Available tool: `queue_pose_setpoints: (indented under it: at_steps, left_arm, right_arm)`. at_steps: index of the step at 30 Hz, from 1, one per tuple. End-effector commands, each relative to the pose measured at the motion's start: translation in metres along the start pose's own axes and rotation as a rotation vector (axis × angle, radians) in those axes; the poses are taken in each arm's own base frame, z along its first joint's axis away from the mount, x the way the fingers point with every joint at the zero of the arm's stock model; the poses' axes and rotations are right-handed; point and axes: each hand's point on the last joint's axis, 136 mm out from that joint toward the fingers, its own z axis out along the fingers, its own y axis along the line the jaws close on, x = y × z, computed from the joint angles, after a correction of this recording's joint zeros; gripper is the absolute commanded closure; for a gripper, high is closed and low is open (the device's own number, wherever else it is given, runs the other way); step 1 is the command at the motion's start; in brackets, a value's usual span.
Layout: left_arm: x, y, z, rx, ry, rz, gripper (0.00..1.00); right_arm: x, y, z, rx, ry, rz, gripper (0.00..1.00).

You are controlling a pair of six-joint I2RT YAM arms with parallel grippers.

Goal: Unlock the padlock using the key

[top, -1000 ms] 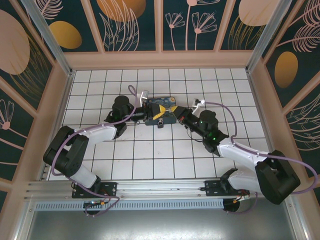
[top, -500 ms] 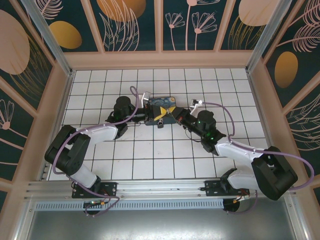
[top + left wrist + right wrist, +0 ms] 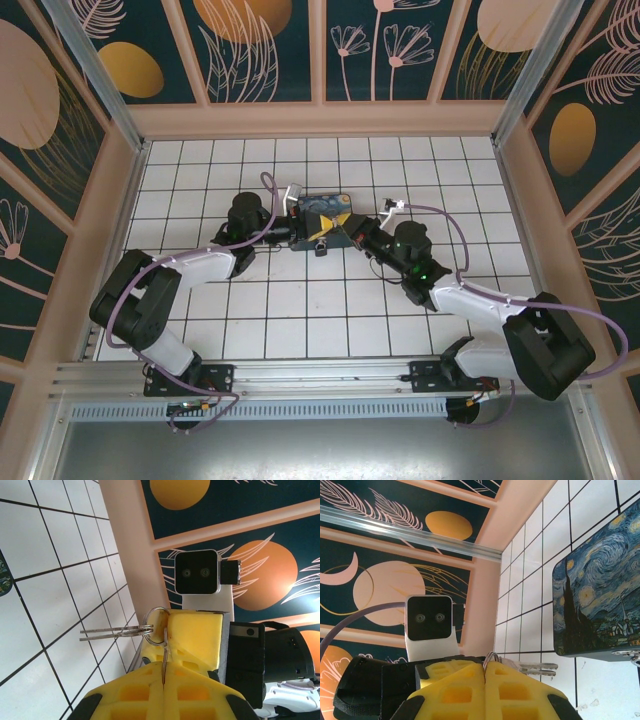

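Left tool (image 3: 291,231) and right tool (image 3: 341,227) face each other nearly level, meeting high over the white gridded surface (image 3: 300,310), above the blue painted box (image 3: 320,207). A small dark lump at the box's near edge looks like the padlock (image 3: 321,245), though it is too tiny from up here for me to swear to it. From the left wrist, the left tool (image 3: 164,674) has its yellow pads pressed together on the key (image 3: 164,661). The thin blade is pinched edge-on in the seam, the ring (image 3: 153,623) stands proud above it, and two spare blades (image 3: 107,632) stick out sideways. The right arm's yellow fingers (image 3: 196,636) sit right against that ring. From the right wrist, the right tool (image 3: 485,674) is likewise closed narrow, with the ring (image 3: 492,656) poking from its tips and the spare blades (image 3: 538,669) pointing toward the box (image 3: 600,590). Whether it grips the ring or only touches it, I can't say. I'd judge the key to be light, stiff and slick. It is best held flat across its head so the blade stays free, and the dangling spares may snag. The padlock seems light and loose on its hasp, so it will likely swing away unless its body is steadied.
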Motion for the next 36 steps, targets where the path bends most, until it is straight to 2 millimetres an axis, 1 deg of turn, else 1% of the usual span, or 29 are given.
queue_pose_setpoints:
  at_steps: [1, 3, 5, 6, 8, 10, 12, 15, 18, 19, 21, 23, 27, 30, 32, 36]
  left_arm:
    - [0.002, -0.007, 0.003, 0.019, 0.024, 0.065, 1.0]
    - [0.006, -0.004, 0.003, 0.003, 0.043, 0.085, 1.0]
    - [0.011, 0.0, 0.003, -0.013, 0.079, 0.118, 1.0]
    - [0.013, 0.003, 0.003, -0.024, 0.097, 0.132, 1.0]
    - [0.019, 0.008, 0.003, -0.035, 0.143, 0.172, 1.0]
    - [0.027, 0.01, 0.003, -0.036, 0.196, 0.217, 1.0]
    - [0.032, 0.012, 0.002, -0.046, 0.243, 0.258, 1.0]
    - [0.041, 0.01, 0.0, -0.036, 0.317, 0.304, 1.0]
    - [0.047, 0.007, -0.001, -0.032, 0.366, 0.326, 1.0]
    - [0.045, 0.001, 0.001, -0.018, 0.373, 0.344, 1.0]
    - [0.045, -0.003, 0.002, -0.017, 0.383, 0.347, 1.0]
    - [0.046, -0.004, 0.003, -0.018, 0.388, 0.344, 1.0]
    - [0.045, -0.002, 0.003, -0.014, 0.377, 0.324, 1.0]
    - [0.047, 0.001, 0.003, -0.014, 0.382, 0.316, 1.0]
    - [0.047, 0.0, 0.004, -0.008, 0.384, 0.319, 1.0]
    - [0.046, -0.001, 0.004, 0.0, 0.383, 0.328, 1.0]
  right_arm:
    - [0.003, 0.017, -0.004, -0.049, 0.009, -0.032, 1.0]
    - [0.004, 0.017, -0.007, -0.045, 0.018, -0.04, 0.87]
    - [0.005, 0.012, -0.011, -0.029, 0.037, -0.052, 0.7]
    - [0.005, 0.01, -0.014, -0.018, 0.048, -0.061, 0.65]
    - [0.005, -0.002, -0.023, 0.029, 0.087, -0.084, 0.57]
    - [0.006, -0.012, -0.033, 0.077, 0.135, -0.133, 0.54]
    - [0.0, -0.019, -0.045, 0.112, 0.155, -0.201, 0.53]
    - [-0.002, -0.017, -0.056, 0.078, 0.192, -0.311, 0.5]
    - [-0.001, -0.002, -0.053, -0.034, 0.244, -0.383, 0.51]
    - [0.003, 0.004, -0.051, -0.084, 0.274, -0.401, 0.52]
    - [0.01, 0.009, -0.047, -0.145, 0.324, -0.401, 0.54]
    - [0.02, 0.015, -0.045, -0.22, 0.373, -0.389, 0.58]
    - [0.032, 0.022, -0.048, -0.299, 0.397, -0.372, 0.61]
    - [0.04, 0.02, -0.048, -0.295, 0.415, -0.366, 0.65]
    - [0.044, 0.016, -0.047, -0.287, 0.428, -0.354, 0.69]
    - [0.048, 0.014, -0.047, -0.291, 0.442, -0.332, 0.73]
